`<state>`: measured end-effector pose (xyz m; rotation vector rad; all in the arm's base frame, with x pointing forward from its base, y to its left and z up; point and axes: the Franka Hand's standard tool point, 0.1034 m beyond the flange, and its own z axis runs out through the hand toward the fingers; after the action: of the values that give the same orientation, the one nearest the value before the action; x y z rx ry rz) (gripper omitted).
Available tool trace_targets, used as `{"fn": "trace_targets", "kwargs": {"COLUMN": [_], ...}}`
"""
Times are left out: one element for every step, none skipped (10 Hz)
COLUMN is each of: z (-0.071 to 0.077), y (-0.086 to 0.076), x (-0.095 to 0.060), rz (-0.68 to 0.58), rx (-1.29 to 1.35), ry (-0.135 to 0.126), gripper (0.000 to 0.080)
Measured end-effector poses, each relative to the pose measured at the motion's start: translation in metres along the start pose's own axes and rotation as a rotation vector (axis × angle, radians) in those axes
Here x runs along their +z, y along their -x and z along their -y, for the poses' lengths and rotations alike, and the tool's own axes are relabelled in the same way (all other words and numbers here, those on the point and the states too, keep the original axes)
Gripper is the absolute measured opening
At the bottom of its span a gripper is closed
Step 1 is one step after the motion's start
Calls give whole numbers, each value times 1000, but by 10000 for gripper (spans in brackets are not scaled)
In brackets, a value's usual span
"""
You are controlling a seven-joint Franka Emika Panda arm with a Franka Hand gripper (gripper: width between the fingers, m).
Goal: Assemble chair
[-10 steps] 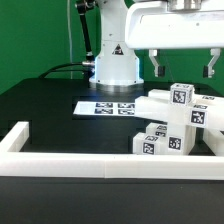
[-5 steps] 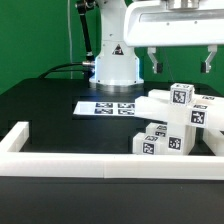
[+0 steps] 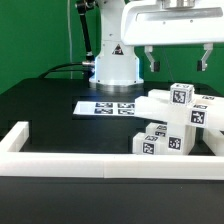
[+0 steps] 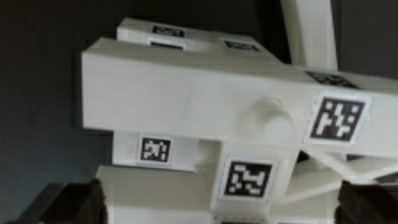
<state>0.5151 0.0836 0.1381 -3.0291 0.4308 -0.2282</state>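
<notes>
Exterior and wrist views. We see the gripper (image 3: 177, 60) hanging above the chair (image 3: 178, 122), a cluster of tagged white parts lying at the exterior view's right, just inside the border rail (image 3: 70, 162) and right of the marker board (image 3: 108, 106). The parts lie directly beneath the jaws (the wrist view looks straight down on them), the top bar running left to right. The jaws stand wide apart, holding and touching nothing.

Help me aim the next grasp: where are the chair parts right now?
In the exterior view, the chair parts sit piled at the right, inside the white border rail, right of the marker board, below the gripper.
</notes>
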Motion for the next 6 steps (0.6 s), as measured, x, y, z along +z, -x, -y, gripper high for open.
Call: {"fn": "trace_targets", "kwargs": {"z": [6,10,9,7,6,2], "y": [23,45,55,60,68,72], "x": [1,2,4,4,4,7], "rz": [11,20,25,32,41,39], "rx": [5,23,21,20,18,4], "ry": [-6,-11,-11,-11,-11,-8], "gripper": [649,649,649,649,649,649]}}
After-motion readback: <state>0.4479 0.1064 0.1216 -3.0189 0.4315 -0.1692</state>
